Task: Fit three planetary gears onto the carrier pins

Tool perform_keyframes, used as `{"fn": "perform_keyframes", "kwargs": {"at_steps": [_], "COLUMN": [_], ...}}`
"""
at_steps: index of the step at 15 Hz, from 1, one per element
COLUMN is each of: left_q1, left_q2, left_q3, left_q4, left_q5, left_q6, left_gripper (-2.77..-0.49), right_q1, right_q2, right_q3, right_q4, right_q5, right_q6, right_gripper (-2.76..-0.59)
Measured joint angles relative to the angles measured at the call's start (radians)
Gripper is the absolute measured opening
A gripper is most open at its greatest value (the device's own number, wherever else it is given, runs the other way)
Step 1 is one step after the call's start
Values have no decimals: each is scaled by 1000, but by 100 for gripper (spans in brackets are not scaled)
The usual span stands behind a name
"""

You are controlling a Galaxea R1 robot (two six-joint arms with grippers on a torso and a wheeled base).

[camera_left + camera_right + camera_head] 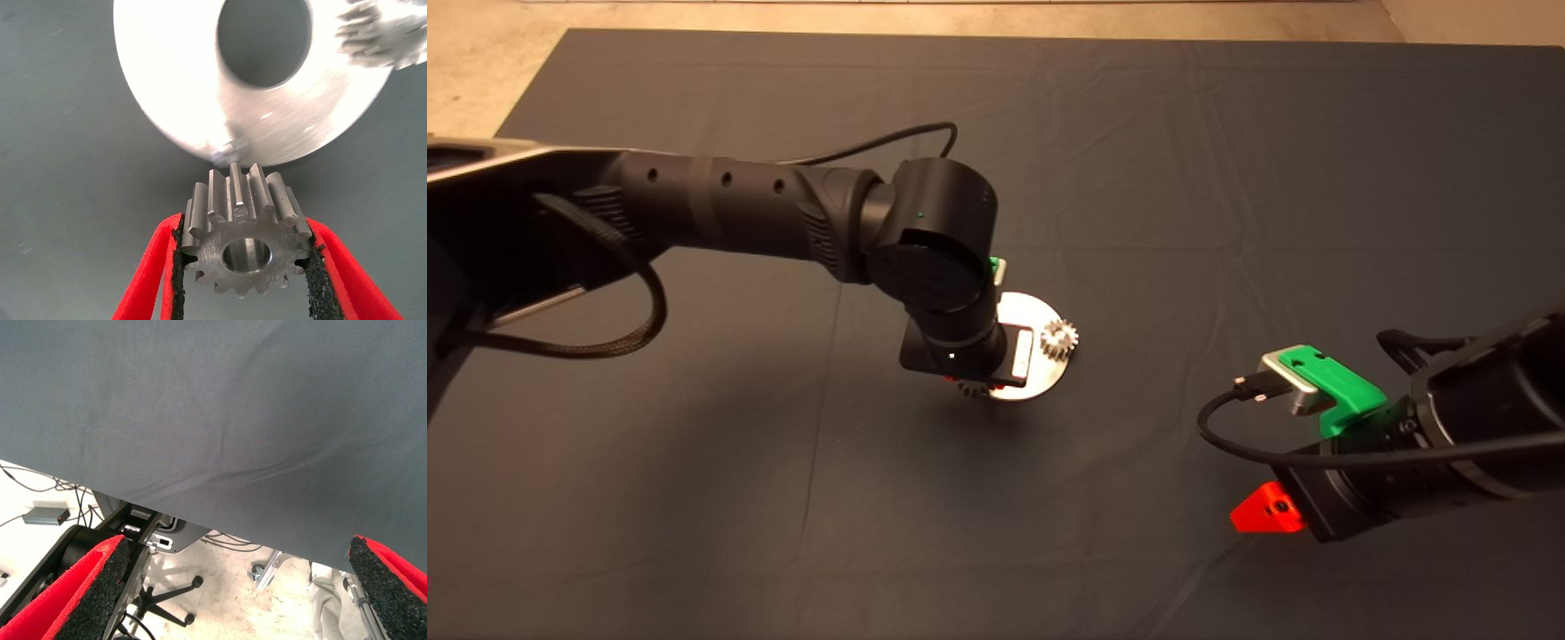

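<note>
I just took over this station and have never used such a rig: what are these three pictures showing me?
One picture looks down from overhead at a dark mat; the other two come from cameras on each arm's wrist. The machine has two black arms, each ending in a claw with red fingers. The left claw is shut on a small gear, held just beside a pin at the edge of the shiny disc. Another gear already sits on the disc. The right claw waits open at the mat's lower right, holding nothing; its camera sees the mat's edge and the floor beyond.
</note>
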Motion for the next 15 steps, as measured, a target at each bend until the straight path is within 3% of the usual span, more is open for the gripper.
{"fn": "perform_keyframes", "kwargs": {"at_steps": [4,15], "left_q1": [0,1], "left_q2": [41,48], "left_q3": [-56,-102], "left_q4": [0,0], "left_q5": [-1,0], "left_q6": [6,57], "left_gripper": [-232,-232], "right_q1": [0,0], "right_q2": [0,0], "right_q3": [0,0], "right_q4": [3,6], "right_q5": [0,0], "right_q6": [0,0], "right_gripper": [-89,-89]}}
